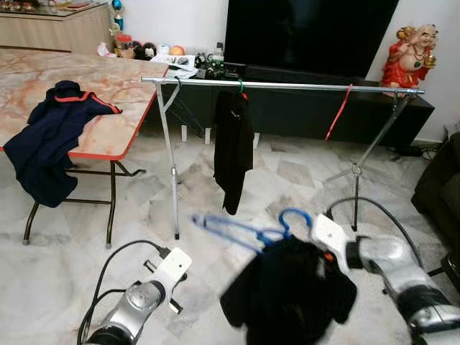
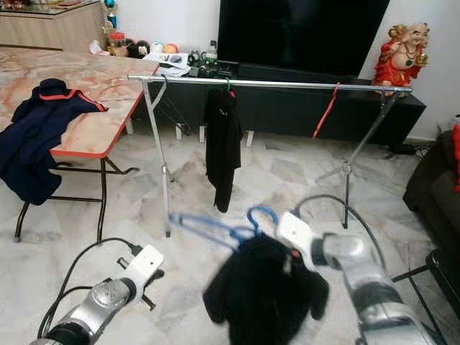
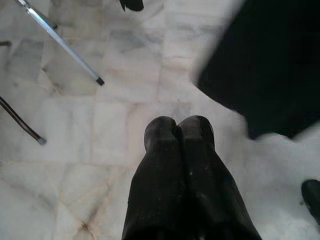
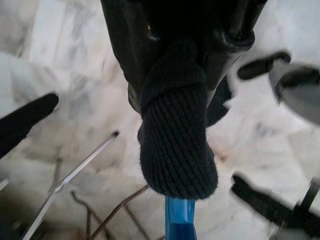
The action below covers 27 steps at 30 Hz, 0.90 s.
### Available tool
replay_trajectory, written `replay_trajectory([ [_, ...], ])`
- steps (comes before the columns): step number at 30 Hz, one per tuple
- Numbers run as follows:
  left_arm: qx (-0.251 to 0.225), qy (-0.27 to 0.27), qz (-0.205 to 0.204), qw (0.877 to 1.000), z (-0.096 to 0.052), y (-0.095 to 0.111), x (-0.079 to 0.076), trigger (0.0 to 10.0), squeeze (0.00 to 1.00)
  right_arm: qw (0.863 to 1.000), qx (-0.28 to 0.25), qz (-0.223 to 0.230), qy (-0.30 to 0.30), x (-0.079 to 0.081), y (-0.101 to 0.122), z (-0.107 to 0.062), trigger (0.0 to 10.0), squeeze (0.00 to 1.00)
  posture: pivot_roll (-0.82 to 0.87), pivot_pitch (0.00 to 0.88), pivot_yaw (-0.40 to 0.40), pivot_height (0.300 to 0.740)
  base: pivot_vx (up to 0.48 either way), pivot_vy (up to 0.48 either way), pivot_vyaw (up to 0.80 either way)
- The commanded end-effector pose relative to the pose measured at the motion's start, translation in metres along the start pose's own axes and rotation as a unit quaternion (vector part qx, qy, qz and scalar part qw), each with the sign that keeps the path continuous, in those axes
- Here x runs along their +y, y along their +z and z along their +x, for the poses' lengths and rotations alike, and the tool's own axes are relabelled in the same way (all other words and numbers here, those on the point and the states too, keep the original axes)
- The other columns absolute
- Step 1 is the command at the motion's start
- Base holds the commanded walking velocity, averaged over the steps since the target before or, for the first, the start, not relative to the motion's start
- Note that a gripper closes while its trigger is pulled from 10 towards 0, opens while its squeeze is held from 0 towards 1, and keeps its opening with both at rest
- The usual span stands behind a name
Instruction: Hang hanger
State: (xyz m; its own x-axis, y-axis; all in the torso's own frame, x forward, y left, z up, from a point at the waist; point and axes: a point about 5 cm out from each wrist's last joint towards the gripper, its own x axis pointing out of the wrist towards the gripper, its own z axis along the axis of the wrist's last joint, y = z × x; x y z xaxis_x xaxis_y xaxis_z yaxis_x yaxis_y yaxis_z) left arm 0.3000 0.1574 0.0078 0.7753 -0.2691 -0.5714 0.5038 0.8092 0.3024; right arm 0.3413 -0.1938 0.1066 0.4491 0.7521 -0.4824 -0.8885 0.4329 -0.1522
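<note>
Low before the clothes rail (image 1: 287, 85), the right gripper (image 4: 175, 100) is clamped on the blue hanger (image 1: 244, 228) bearing a black garment (image 1: 287, 295), left gripper (image 3: 177, 132) closed and empty; getting the garment's other shoulder onto the hanger's bare arm likely comes next.

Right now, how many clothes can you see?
3. A black garment hangs on the clothes rack rail. A navy jacket with red trim drapes over the marble-top table. A black knit garment hangs on the blue hanger that the right gripper holds.
</note>
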Motion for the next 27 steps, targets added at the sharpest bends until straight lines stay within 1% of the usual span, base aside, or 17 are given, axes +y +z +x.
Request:
replay_trajectory([
  [1,-0.001,-0.009,0.006,1.000,0.000,0.001,-0.001,10.0,0.00,0.998,-0.053,0.009,-0.009,-0.006,0.018,0.003,0.0,0.00,0.14,0.000,-0.075,0.740,0.000,0.000,0.00],
  [2,-0.002,-0.012,0.007,1.000,0.000,0.002,-0.001,10.0,0.00,0.998,-0.065,0.013,-0.005,-0.005,0.022,0.005,0.0,0.00,0.14,0.000,-0.075,0.740,0.000,0.000,0.00],
  [3,-0.008,-0.018,0.010,1.000,0.000,0.003,-0.002,10.0,0.04,0.997,-0.078,0.011,0.000,-0.005,0.028,0.009,0.0,0.00,0.13,0.000,-0.075,0.740,0.000,0.000,0.00],
  [4,-0.012,-0.019,0.011,1.000,0.000,0.004,-0.003,10.0,0.60,0.996,-0.083,0.012,0.000,-0.005,0.032,0.011,0.0,0.00,0.13,0.000,-0.075,0.740,0.000,0.000,0.00],
  [5,-0.016,-0.021,0.009,1.000,0.000,0.005,-0.003,10.0,1.00,0.996,-0.090,0.013,0.001,-0.005,0.036,0.013,0.0,0.00,0.13,0.000,-0.077,0.740,0.000,0.000,0.00],
  [6,-0.026,-0.026,0.009,0.999,0.001,0.009,-0.005,10.0,1.00,0.995,-0.100,0.009,0.007,-0.005,0.044,0.018,0.0,0.00,0.13,0.000,-0.078,0.740,0.000,0.000,0.00],
  [9,-0.039,-0.032,0.014,0.999,0.002,0.014,-0.007,10.0,1.00,0.994,-0.108,-0.003,0.020,-0.003,0.054,0.024,0.0,0.00,0.13,0.000,-0.079,0.740,0.000,0.000,0.00],
  [12,-0.040,-0.030,0.014,0.999,0.003,0.015,-0.007,10.0,1.00,0.993,-0.112,-0.006,0.025,-0.003,0.059,0.026,0.0,0.00,0.13,0.000,-0.085,0.740,0.000,0.000,0.00],
  [15,-0.042,-0.024,0.012,0.999,0.003,0.016,-0.006,10.0,1.00,0.993,-0.115,-0.012,0.032,-0.001,0.066,0.032,0.0,0.00,0.13,0.000,-0.085,0.740,0.000,0.000,0.00],
  [18,-0.046,-0.025,0.006,0.999,0.003,0.016,-0.007,10.0,1.00,0.993,-0.116,-0.012,0.026,-0.001,0.076,0.039,0.0,0.00,0.13,0.000,-0.091,0.740,0.000,0.000,0.00],
  [21,-0.047,-0.028,0.005,0.998,0.003,0.017,-0.008,10.0,1.00,0.993,-0.119,-0.014,0.025,-0.001,0.081,0.042,0.0,0.00,0.13,0.000,-0.092,0.740,0.000,0.000,0.00],
  [22,-0.048,-0.030,0.005,0.998,0.003,0.017,-0.008,10.0,0.41,0.992,-0.120,-0.015,0.025,0.000,0.085,0.045,0.0,0.00,0.13,0.000,-0.093,0.740,0.000,0.000,0.00],
  [23,-0.048,-0.031,0.005,0.998,0.004,0.017,-0.009,10.0,0.00,0.992,-0.120,-0.015,0.024,0.000,0.087,0.047,0.0,0.00,0.13,0.000,-0.093,0.740,0.000,0.000,0.00],
  [24,-0.051,-0.036,0.005,0.998,0.003,0.018,-0.009,10.0,0.00,0.992,-0.122,-0.018,0.024,0.001,0.094,0.052,0.0,0.00,0.14,0.000,-0.096,0.740,0.000,0.000,0.00],
  [27,-0.056,-0.041,0.004,0.998,0.003,0.019,-0.009,10.0,0.00,0.992,-0.124,-0.023,0.027,0.003,0.099,0.056,0.0,0.00,0.14,0.000,-0.099,0.740,0.000,0.000,0.00],
])
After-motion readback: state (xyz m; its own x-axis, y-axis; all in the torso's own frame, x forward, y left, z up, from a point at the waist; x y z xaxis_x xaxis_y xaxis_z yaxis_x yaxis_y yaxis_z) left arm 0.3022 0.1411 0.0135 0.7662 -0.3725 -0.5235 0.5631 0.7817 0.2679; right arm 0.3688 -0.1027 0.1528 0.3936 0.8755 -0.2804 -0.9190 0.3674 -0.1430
